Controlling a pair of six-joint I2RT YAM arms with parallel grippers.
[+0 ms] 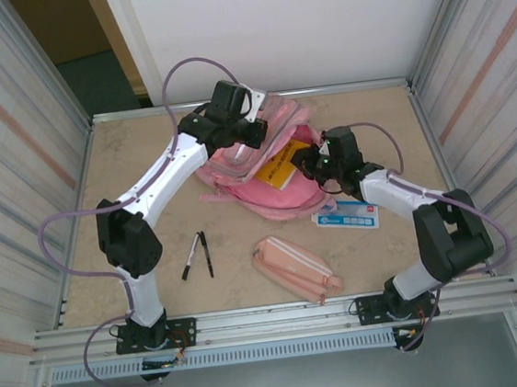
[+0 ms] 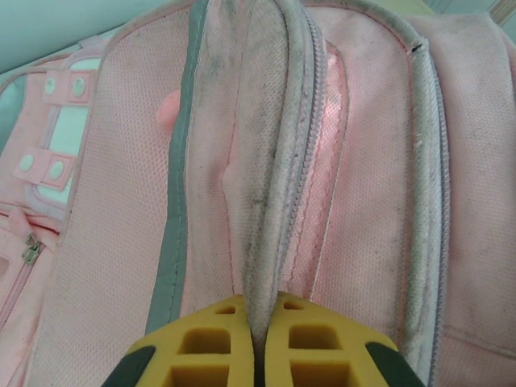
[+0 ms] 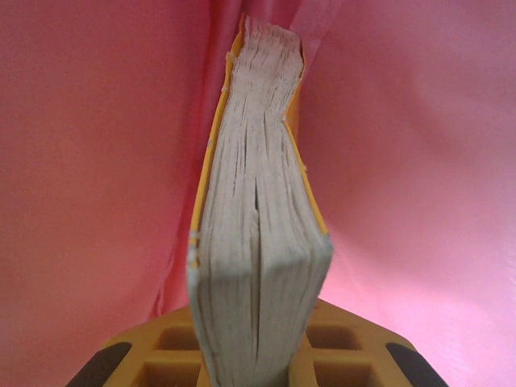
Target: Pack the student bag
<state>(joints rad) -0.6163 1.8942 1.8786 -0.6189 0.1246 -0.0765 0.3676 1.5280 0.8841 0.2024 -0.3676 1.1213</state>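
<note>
At the left fingers (image 2: 165, 343): pressed together on the grey zip rim (image 2: 274, 201) of the student bag (image 1: 259, 198), holding it up so the mouth gapes.
At the right fingers (image 3: 339, 356): pinching a yellow-covered book (image 3: 254, 242) by its near end, page edges up, pink lining on both sides — its far end is already inside.
Where the student bag is: far middle of the counter (image 1: 124, 143), lying flat, mouth turned right toward the book.
Step in hand: sliding the book home, by my reading.
Doing it well: hold the rim high and taut. Push the book along its own length so its corners don't snag the lining. Let go only once it sits deep.
Near side of the counter: a pink pencil case (image 1: 294, 265), two pens (image 1: 195, 254) to its left, a blue-and-white card (image 1: 346, 214) to its right — all outside the bag.
</note>
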